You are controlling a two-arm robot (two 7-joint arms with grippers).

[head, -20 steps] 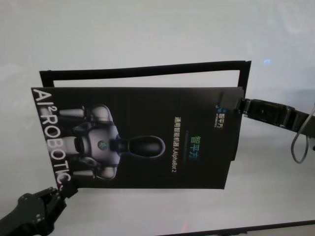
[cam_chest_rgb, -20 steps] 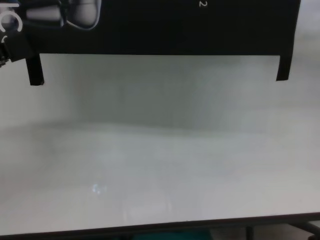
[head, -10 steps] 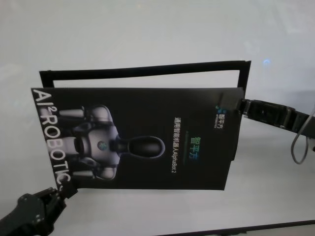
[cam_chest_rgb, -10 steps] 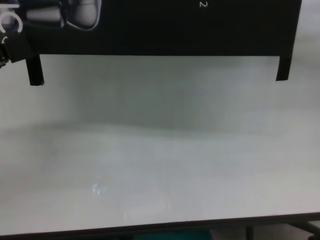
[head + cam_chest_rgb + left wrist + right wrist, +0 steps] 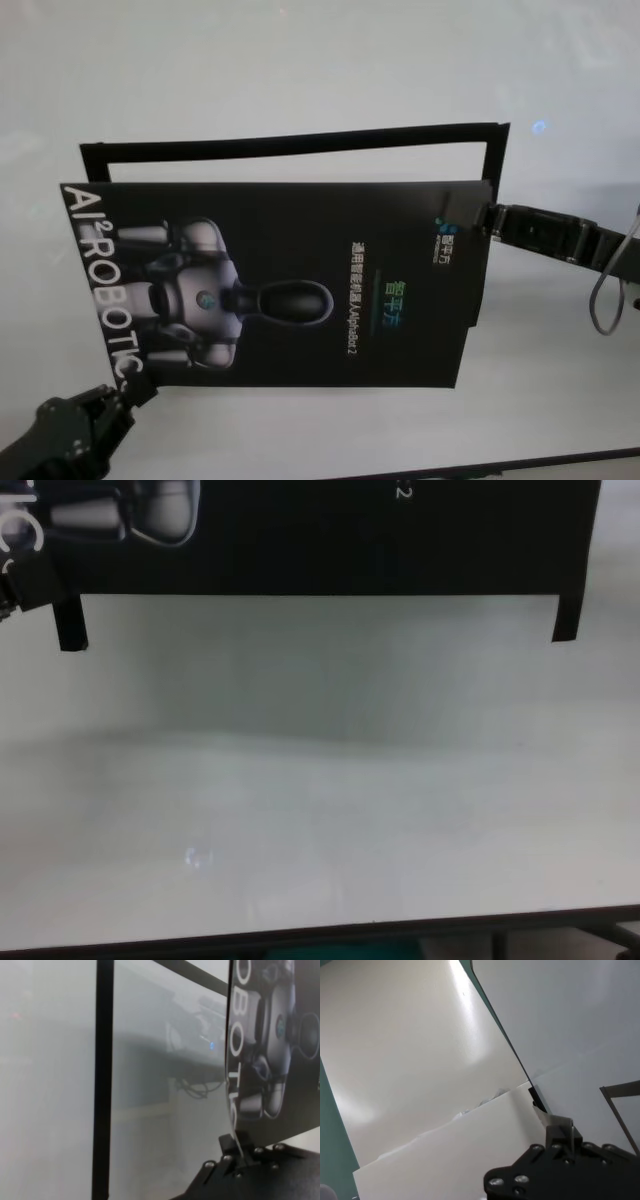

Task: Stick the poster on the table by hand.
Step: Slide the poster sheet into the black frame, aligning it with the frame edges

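Both my hands pinch the poster (image 5: 290, 285) above the desk (image 5: 300, 70): left hand (image 5: 128, 392) near-left corner, right hand (image 5: 487, 217) far-right; it has sagged slightly nearer.

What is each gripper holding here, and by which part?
Both hold the poster: the left gripper pinches its near-left corner, the right gripper its far-right corner.

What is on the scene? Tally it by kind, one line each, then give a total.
Posters: 1, the poster, held at two corners above the table.
Grippers: 2, the left gripper and the right gripper, each shut on a poster corner.
Black frames: 1, the frame behind the poster.
Tables: 1.
Total: 5.
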